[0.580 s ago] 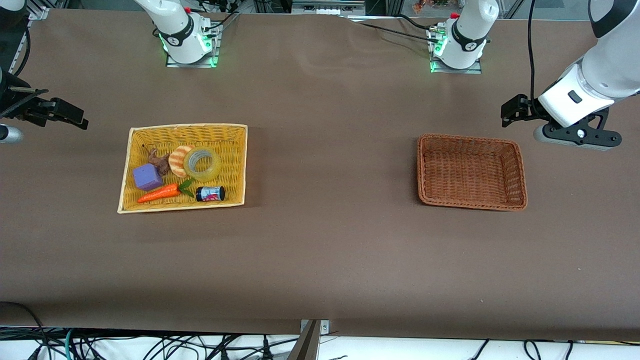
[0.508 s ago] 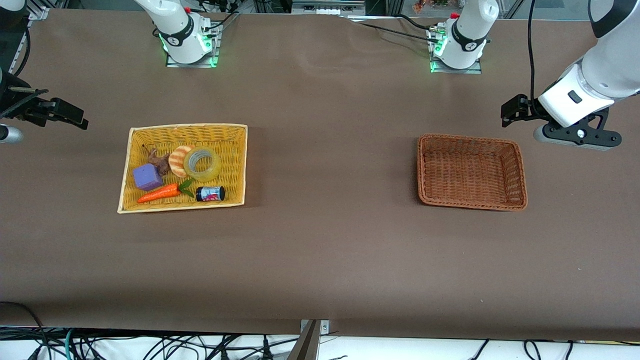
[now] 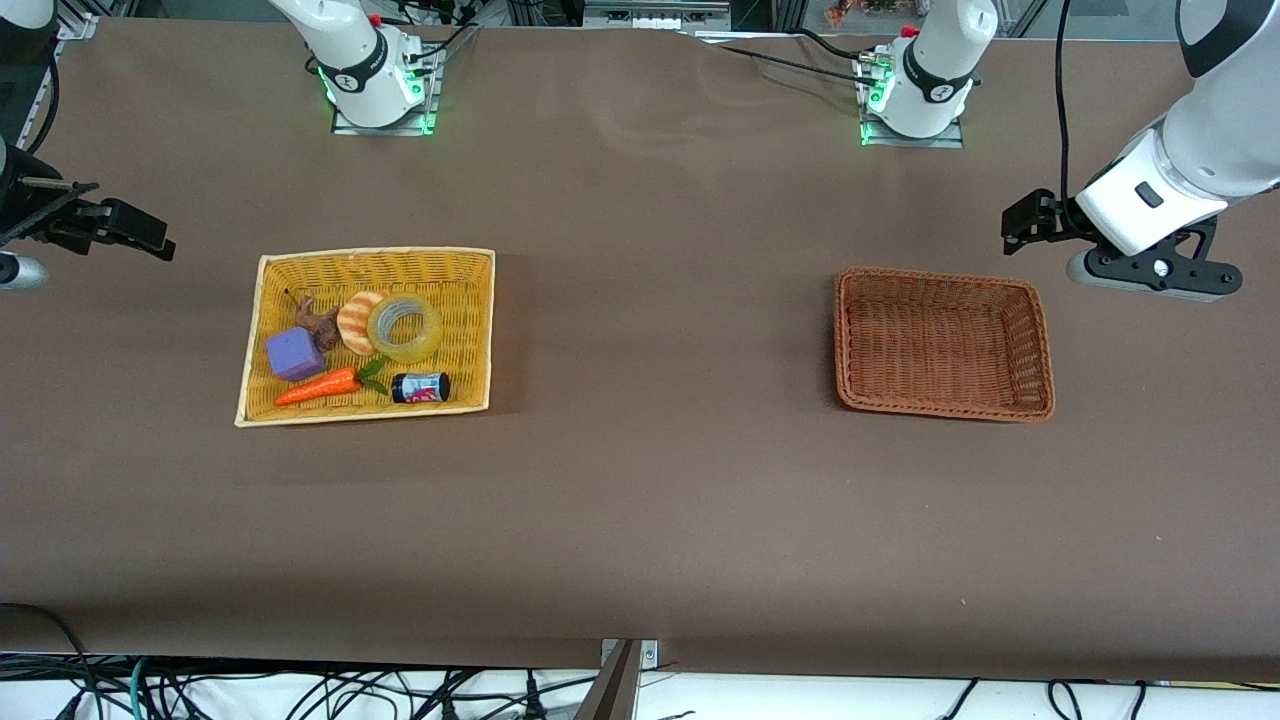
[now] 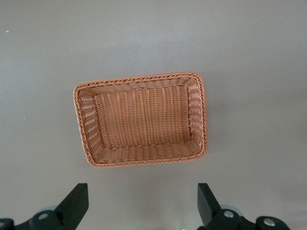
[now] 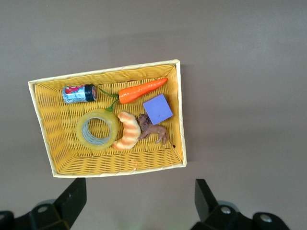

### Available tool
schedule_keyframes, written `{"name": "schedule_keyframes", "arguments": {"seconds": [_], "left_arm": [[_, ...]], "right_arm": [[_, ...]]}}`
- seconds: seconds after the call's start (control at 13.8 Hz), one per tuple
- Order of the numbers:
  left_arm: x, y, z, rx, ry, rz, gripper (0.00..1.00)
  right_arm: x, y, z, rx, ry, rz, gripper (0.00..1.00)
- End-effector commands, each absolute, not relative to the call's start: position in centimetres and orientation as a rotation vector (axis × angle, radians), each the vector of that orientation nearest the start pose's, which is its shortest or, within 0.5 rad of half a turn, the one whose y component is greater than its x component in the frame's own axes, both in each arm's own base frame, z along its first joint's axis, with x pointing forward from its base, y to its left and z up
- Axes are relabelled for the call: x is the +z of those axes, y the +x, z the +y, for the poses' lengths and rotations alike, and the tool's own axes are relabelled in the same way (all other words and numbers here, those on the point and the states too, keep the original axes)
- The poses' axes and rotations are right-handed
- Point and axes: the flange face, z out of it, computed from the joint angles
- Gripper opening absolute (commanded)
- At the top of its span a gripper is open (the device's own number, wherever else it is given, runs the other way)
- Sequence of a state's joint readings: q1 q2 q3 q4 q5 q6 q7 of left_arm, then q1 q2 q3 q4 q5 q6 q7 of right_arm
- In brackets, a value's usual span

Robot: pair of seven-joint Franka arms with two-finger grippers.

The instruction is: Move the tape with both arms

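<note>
Nothing transferred yet. Tape (image 3: 404,328) lies flat in the yellow basket (image 3: 470,330) toward the right arm's end of the surface, touching the croissant toy (image 3: 356,320), with the can (image 3: 420,387) nearer the camera. Brown basket (image 3: 1040,340) is empty. Right tool (image 5: 136,201) and left tool (image 4: 141,203) are both spread, holding nothing, each high over its basket; the wrist views show that, while the front view cuts the right tool off.

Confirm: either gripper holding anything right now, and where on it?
Nothing held. Left gripper hangs open over the table beside the brown basket; right gripper open beside the yellow basket, where the tape lies.
</note>
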State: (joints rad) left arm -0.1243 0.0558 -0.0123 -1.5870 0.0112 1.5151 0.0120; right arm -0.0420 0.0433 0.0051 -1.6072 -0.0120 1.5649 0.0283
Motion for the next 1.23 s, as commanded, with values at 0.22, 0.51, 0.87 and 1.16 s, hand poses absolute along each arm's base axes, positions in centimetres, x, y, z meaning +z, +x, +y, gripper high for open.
{"name": "schedule_keyframes", "arguments": {"seconds": [0.22,0.51,0.87,1.16], "left_arm": [[58.41,56.16,-7.16,0.209,-3.072,0.254,1.00],[58.42,56.15,-7.41,0.207,-3.071,0.261,1.00],[58.51,56.12,-7.32,0.204,-3.072,0.259,1.00],[58.41,56.14,-7.33,0.209,-3.071,0.259,1.00]], "right_arm": [[58.90,56.66,-2.52,0.129,-3.157,0.091,1.00],[58.90,56.66,-2.52,0.129,-3.157,0.094,1.00],[58.89,56.64,-2.51,0.131,-3.156,0.096,1.00],[58.08,56.95,-2.75,0.157,-3.143,0.106,1.00]]}}
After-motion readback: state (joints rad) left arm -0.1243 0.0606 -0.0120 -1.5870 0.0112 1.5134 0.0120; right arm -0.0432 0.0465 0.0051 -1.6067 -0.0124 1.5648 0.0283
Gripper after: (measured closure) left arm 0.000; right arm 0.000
